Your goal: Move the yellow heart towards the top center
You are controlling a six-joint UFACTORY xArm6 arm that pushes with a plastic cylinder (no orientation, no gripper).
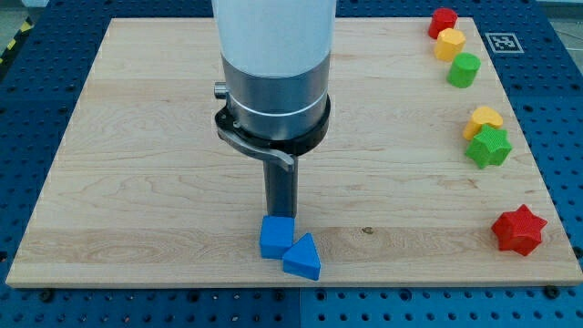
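Observation:
The yellow heart (485, 118) lies near the view's right edge, touching the green star (489, 147) just below it. My tip (279, 217) is far to the left of it, at the lower middle of the board. The tip stands right behind the blue cube (276, 237), touching or nearly touching its top edge. A blue triangle (302, 257) lies against the cube's lower right.
A red block (444, 20), a yellow hexagon (450, 43) and a green block (464, 69) run in a line at the top right. A red star (519, 230) sits at the lower right. The wooden board (137, 137) ends in blue pegboard all round.

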